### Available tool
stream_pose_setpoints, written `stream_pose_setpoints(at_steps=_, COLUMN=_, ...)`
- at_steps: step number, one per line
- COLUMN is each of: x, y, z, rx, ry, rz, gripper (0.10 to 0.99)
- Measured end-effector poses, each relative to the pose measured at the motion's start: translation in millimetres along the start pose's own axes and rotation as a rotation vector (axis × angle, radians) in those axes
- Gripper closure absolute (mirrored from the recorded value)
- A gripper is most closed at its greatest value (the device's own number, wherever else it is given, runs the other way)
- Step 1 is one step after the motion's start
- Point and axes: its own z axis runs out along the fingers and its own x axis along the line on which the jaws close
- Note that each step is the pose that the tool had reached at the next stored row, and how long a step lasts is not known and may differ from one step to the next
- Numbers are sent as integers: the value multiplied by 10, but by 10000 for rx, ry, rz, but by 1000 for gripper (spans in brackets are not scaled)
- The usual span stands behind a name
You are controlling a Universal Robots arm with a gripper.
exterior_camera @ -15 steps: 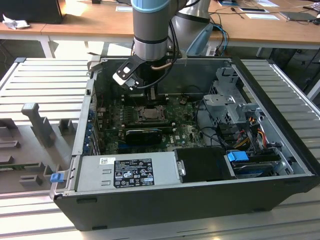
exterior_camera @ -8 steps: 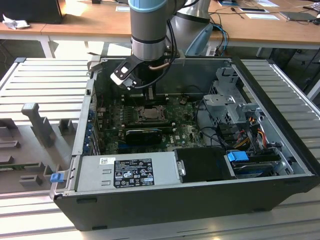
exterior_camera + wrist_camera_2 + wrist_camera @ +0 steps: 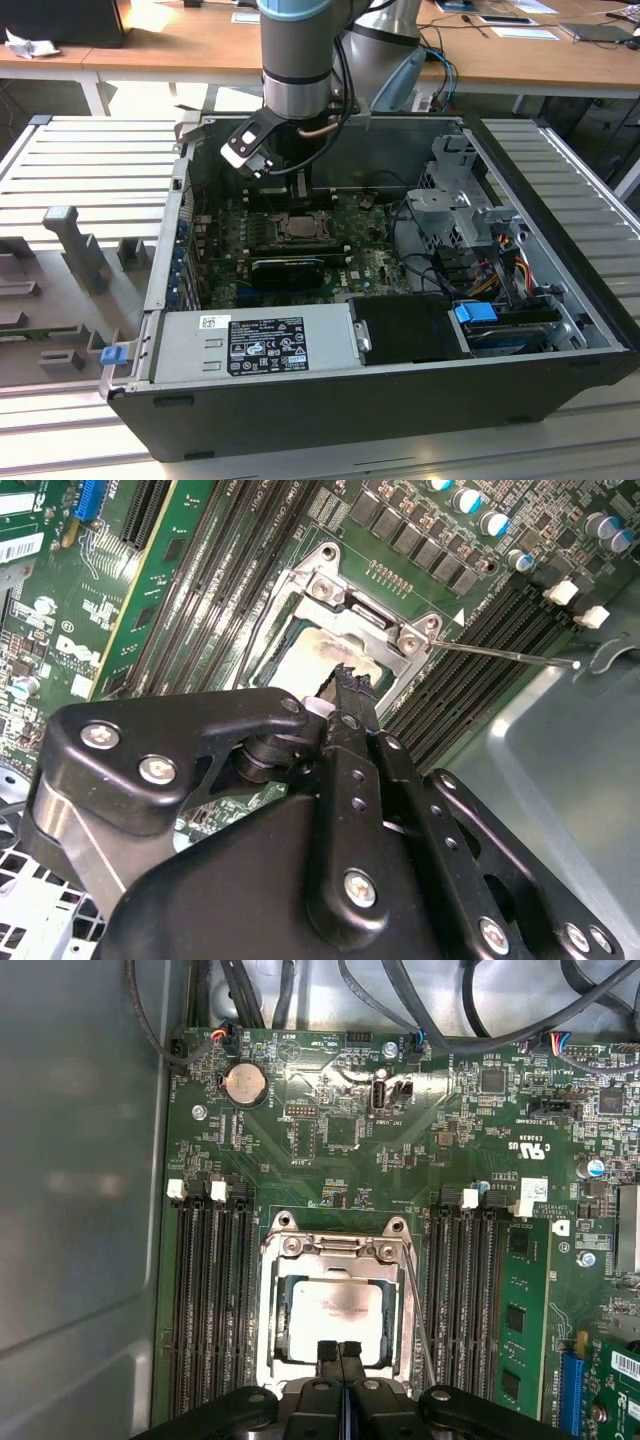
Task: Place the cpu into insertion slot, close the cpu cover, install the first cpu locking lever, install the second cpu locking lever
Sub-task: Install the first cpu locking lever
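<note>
Two gripper [image 3: 339, 1352] fingers [image 3: 326, 1355] sit pinched together, empty, by the cover [image 3: 335, 1250]. Thin lever [image 3: 510, 654] looks springy and slippery; I'd hook its free end.

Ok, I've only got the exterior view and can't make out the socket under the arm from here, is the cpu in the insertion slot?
Observer: Yes. In the first wrist view the cpu lies flat in the insertion slot, pale metal top facing up.
Operator: And the cpu cover, is it up or down?
Observer: Down. In both wrist views the cpu cover lies flat on the socket, and the chip shows through its square window.
</note>
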Motion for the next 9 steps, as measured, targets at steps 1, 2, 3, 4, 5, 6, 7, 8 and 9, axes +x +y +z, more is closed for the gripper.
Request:
stream_pose_setpoints(at_steps=1, x=0, y=0, z=-3, rx=-1, ry=0, rz=1, gripper=980)
stream_pose_setpoints(at_steps=2, x=0, y=0, z=-4, rx=-1, ry=0, rz=0, gripper=980)
stream_pose_setpoints(at_steps=3, x=0, y=0, z=-5, rx=-1, ry=0, rz=0, gripper=980)
stream_pose_setpoints(at_steps=4, x=0, y=0, z=-5, rx=-1, ry=0, rz=0, gripper=980)
stream_pose_setpoints(at_steps=5, x=0, y=0, z=-6, rx=-1, ry=1, rz=0, gripper=980)
stream_pose_setpoints(at_steps=6, x=0, y=0, z=-7, rx=-1, ry=0, rz=1, gripper=980)
stream_pose_setpoints(at_steps=7, x=0, y=0, z=-9, rx=0, ry=-1, rz=1, gripper=980)
stream_pose_setpoints(at_steps=8, x=0, y=0, z=-11, rx=0, ry=-1, rz=0, gripper=980)
stream_pose_setpoints(at_steps=9, x=0, y=0, z=-14, rx=2, ry=-3, rz=1, gripper=980)
